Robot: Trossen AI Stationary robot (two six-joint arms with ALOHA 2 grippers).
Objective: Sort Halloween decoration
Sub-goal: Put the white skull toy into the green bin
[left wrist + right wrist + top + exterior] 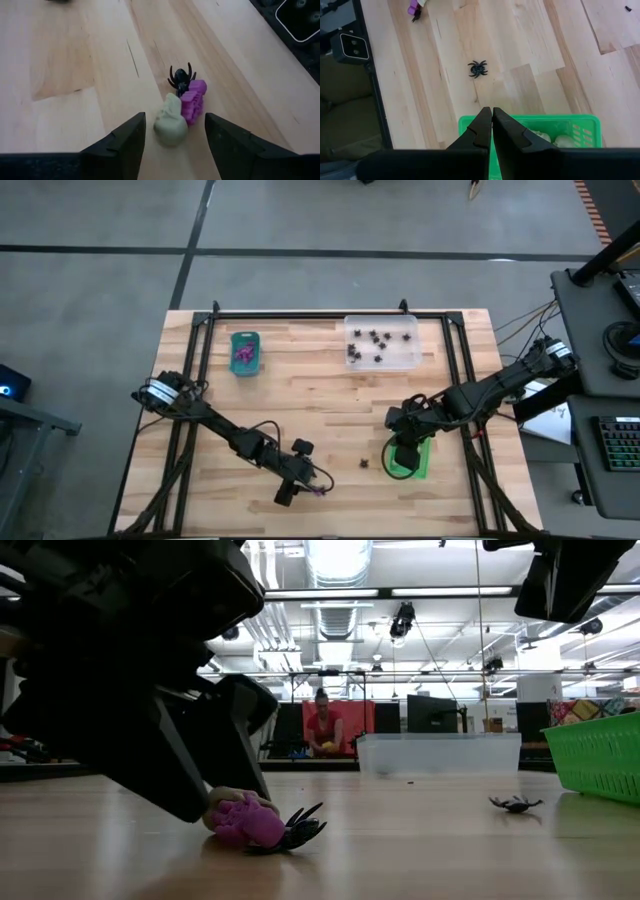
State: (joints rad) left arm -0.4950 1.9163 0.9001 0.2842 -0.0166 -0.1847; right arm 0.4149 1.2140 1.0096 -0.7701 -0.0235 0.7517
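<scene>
My left gripper (170, 137) open at worktop (320, 400) front edge, around cream trinket (170, 122); right gripper (492, 131) closed, empty, above green tray (540, 131). Person (322, 730) behind.

Matt wooden table (330, 410), glossy plastic spider (478, 69)

- I'm looking into a big open lab or workshop: exposed ceiling ducts (335, 560) and strip lights.
- Monitors (432, 714) and a seated person (322, 726) beyond my wooden counter (320, 405).
- Keyboard (618, 452) on a side desk, concrete floor.
</scene>
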